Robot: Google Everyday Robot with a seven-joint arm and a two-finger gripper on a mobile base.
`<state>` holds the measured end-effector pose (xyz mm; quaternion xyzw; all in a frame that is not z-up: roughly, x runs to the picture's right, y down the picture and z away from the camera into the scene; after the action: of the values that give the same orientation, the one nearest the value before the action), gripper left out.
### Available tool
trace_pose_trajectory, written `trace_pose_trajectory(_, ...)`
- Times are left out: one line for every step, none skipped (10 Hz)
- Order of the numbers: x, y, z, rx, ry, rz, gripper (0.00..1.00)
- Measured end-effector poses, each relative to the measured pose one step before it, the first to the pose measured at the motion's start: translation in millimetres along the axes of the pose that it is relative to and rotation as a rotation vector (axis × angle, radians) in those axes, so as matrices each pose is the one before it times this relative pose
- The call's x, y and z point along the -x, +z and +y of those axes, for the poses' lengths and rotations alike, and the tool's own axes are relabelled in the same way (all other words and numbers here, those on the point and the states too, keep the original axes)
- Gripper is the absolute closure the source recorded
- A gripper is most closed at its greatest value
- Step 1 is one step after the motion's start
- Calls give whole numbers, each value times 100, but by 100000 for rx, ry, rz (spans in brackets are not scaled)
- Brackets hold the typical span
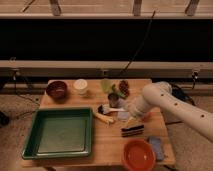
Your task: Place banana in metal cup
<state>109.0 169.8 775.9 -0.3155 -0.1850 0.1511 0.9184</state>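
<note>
The banana (103, 118) is a small yellow piece lying on the wooden table (107, 145), just right of the green tray. The metal cup (114, 97) stands a little behind it, near the table's middle, next to a pale green cup (106, 85). My white arm reaches in from the right over the table. Its gripper (130, 111) hangs above the table to the right of the banana and in front of the metal cup, near the white-handled brush (111, 109). The gripper is apart from the banana.
A green tray (57, 132) fills the table's front left. A dark red bowl (56, 90) and a white cup (80, 86) stand at the back left. A dark striped object (132, 130), an orange bowl (137, 154) and a blue item (156, 147) lie at the front right.
</note>
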Motion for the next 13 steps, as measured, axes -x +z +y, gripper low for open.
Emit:
trace_pose_trajectory(203, 527, 128, -112, 1045, -4273, 35)
trace_pose_trajectory(-11, 119, 30, -406, 735, -2444, 35)
trace_pose_trajectory(38, -18, -34, -44, -95, -20, 35)
trace_pose_trajectory(59, 32, 3, 85, -118, 20, 35)
trace_pose_trajectory(77, 58, 11, 115, -161, 5, 35)
trace_pose_trajectory(-41, -22, -10, -57, 64, 18, 35)
trace_pose_trajectory(-4, -2, 10, -5, -12, 9, 35)
trace_pose_trajectory(24, 73, 57, 107, -165, 68, 35)
trace_pose_trajectory(27, 253, 210, 326, -204, -829, 35)
trace_pose_trajectory(60, 827, 460, 280, -36, -1415, 35)
trace_pose_trajectory(287, 1070, 308, 457, 13, -999, 35)
trace_pose_trajectory(573, 1476, 279, 819, 97, -1410, 35)
trace_pose_trajectory(247, 968, 159, 734, 150, -974, 35)
